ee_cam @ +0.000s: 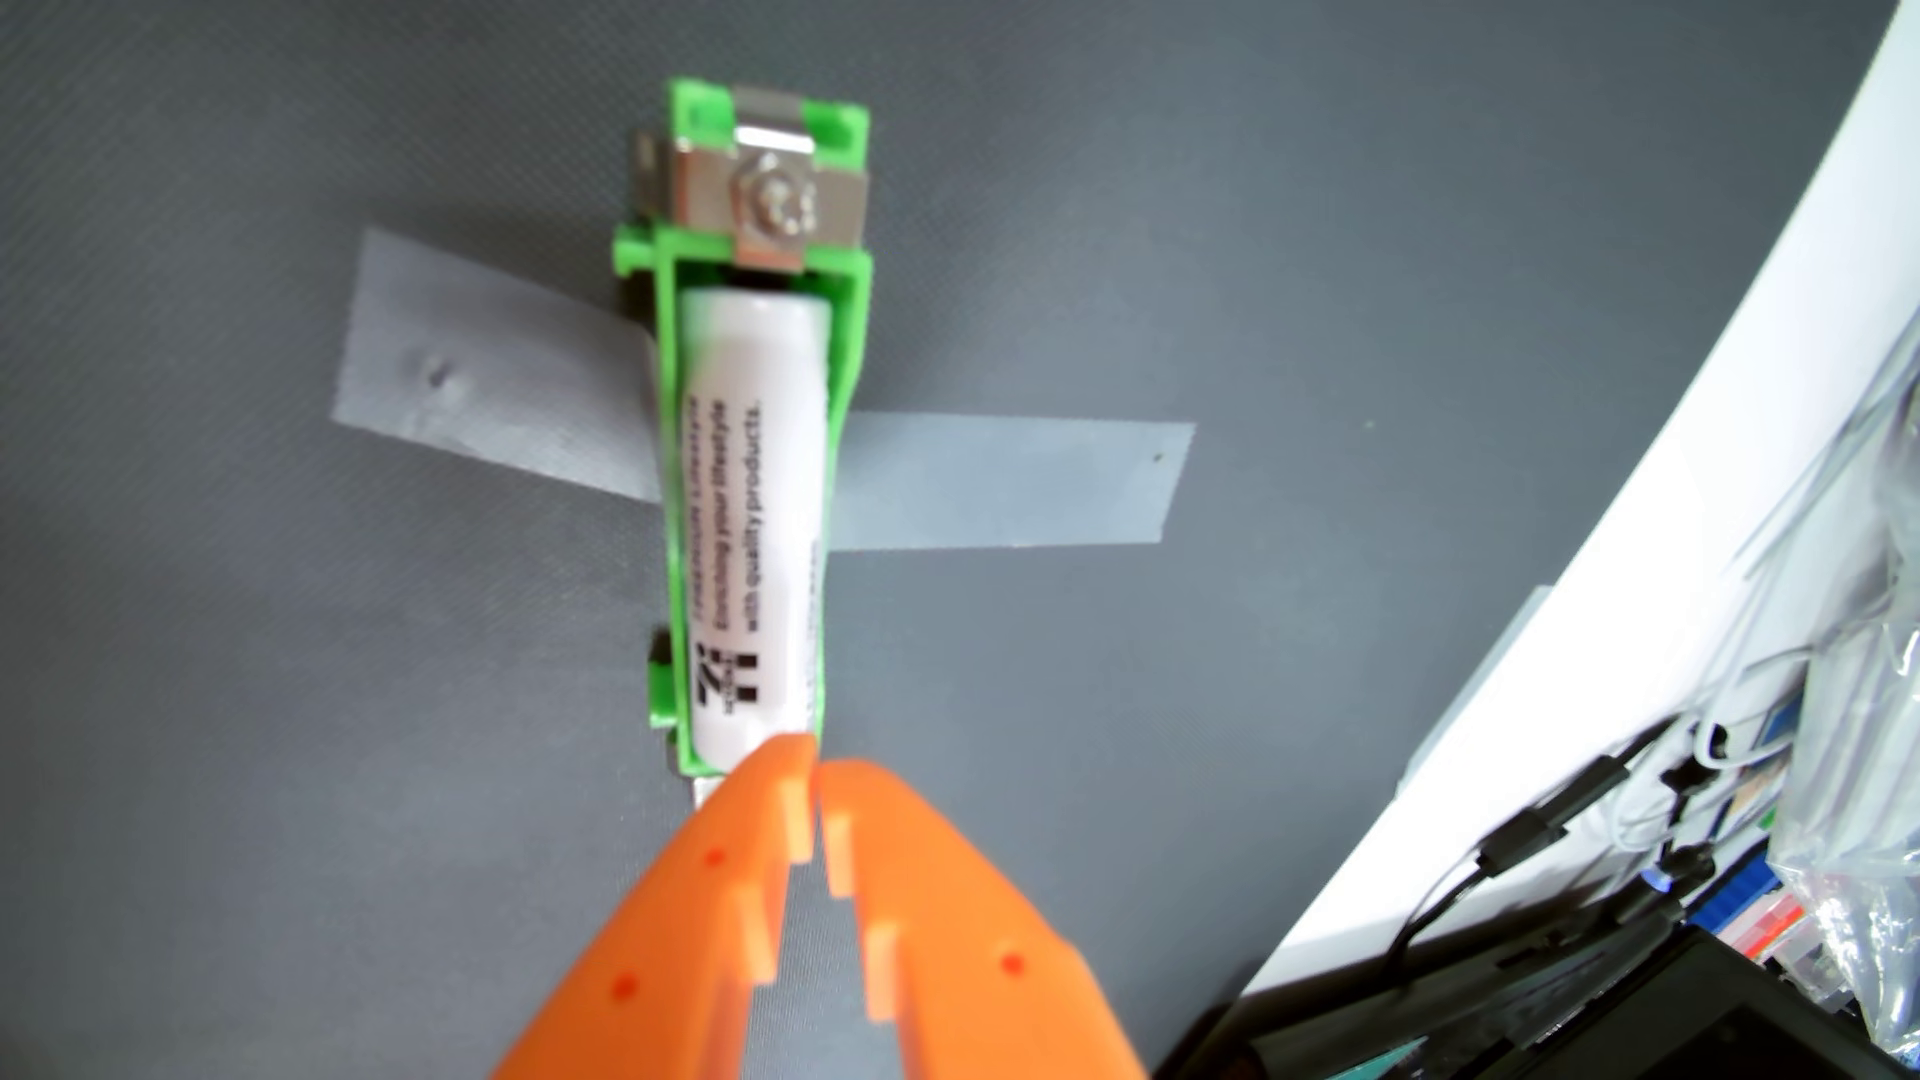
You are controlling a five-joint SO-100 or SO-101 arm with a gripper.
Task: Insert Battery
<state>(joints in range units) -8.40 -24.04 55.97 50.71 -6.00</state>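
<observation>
A white battery (pixel 750 519) with black print lies lengthwise in a green plastic holder (pixel 847 343), its far end close to a metal contact clip (pixel 769 203). The holder is stuck to the dark grey mat with strips of grey tape (pixel 997 483). My orange gripper (pixel 816 768) enters from the bottom edge. Its fingertips are pressed together, nothing between them, and they sit right at the battery's near end. Whether they touch it I cannot tell. The near end of the holder is partly hidden behind the fingers (pixel 748 831).
The dark grey mat (pixel 260 727) fills most of the view. At the right runs a white curved edge (pixel 1558 623), with black cables (pixel 1507 862), clear plastic bags (pixel 1860 727) and a dark device (pixel 1558 1028) beyond it.
</observation>
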